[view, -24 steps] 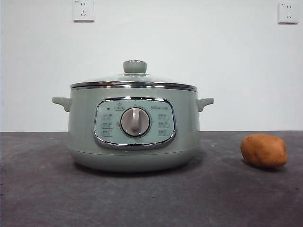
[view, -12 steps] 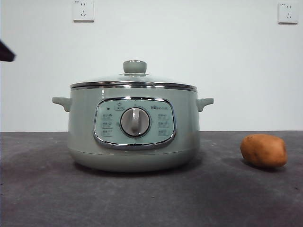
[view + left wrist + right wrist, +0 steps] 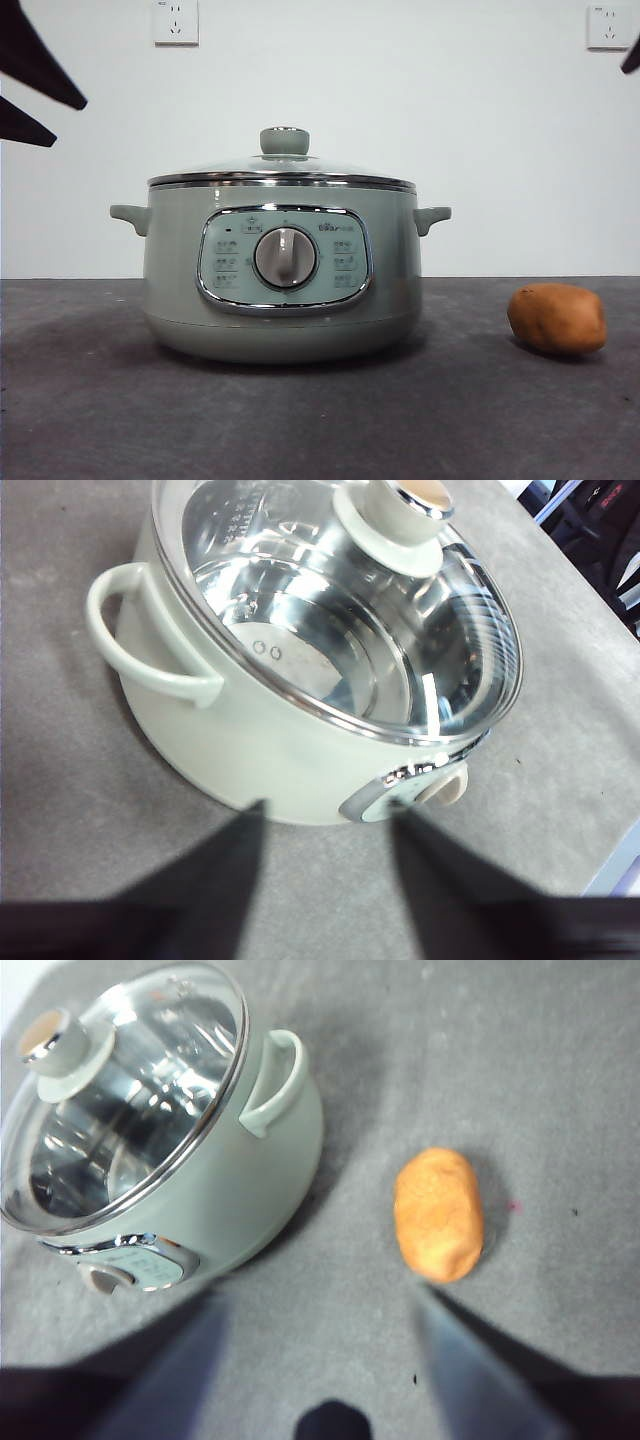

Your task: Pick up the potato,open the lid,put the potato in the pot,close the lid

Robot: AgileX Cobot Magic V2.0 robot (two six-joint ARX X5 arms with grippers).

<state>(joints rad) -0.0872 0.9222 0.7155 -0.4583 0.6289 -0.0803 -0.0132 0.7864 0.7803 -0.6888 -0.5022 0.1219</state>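
The left gripper [image 3: 325, 825] is holding its jaws wide apart with nothing between them; it is hanging up high to the left of the pot [image 3: 260, 740], on the side with the handle; the right gripper [image 3: 320, 1310] is also spreading its jaws with nothing in them, and it is hanging above the potato [image 3: 439, 1214]; in the front view both arms are showing only as dark tips at the top corners. The potato is lying on the table [image 3: 100, 420], well apart from the pot, on its own; the lid [image 3: 282, 172] is sitting shut on the pot, with its knob up. So I think the job is only starting; no step is done yet; picking up, opening, dropping in and closing are all left. The table is looking dark grey and a bit rough; a plain white wall with two sockets [image 3: 176, 22] is standing behind it.
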